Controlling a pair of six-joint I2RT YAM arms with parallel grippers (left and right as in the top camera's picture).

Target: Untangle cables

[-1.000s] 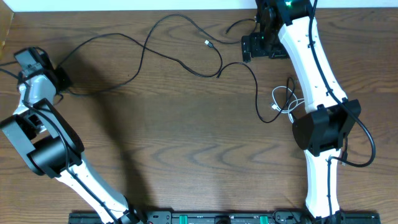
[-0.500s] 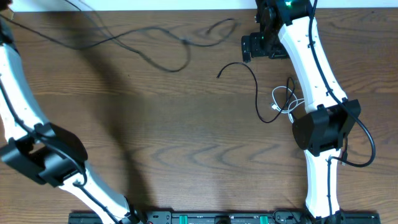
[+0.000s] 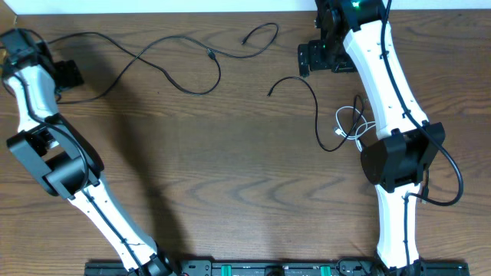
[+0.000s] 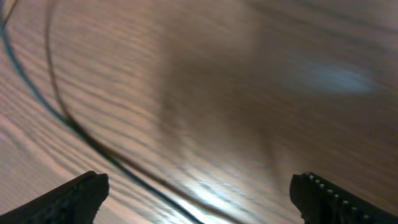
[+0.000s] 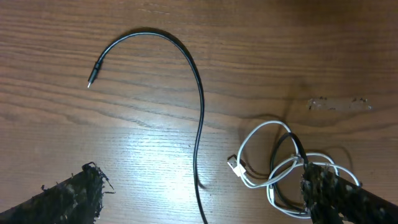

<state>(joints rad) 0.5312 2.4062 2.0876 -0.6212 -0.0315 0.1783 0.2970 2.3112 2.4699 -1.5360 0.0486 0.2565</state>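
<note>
Left arm [image 3: 107, 222] and right arm [image 3: 383, 77]: white shells, black joint housings, black jaws. Far from the base rail [image 3: 268, 269] the right one bears a green light [image 3: 354, 5]; nearer it, a looping black wire [image 3: 457, 180].

A robotics lab bench. A left arm [image 3: 34, 96] and right arm [image 3: 380, 69], white and black, rise from a black rail [image 3: 268, 268] at the frame's bottom edge over a wood-grain table [image 3: 230, 176] strewn with cables [image 5: 200, 106].

Overhead camera looks straight down on the whole surface [image 3: 230, 169]. Right wrist camera hangs close above the white cable [image 5: 273, 171], which the overhead view also shows. Left wrist camera, well apart from that cable, skims the blurred wood at close range.
</note>
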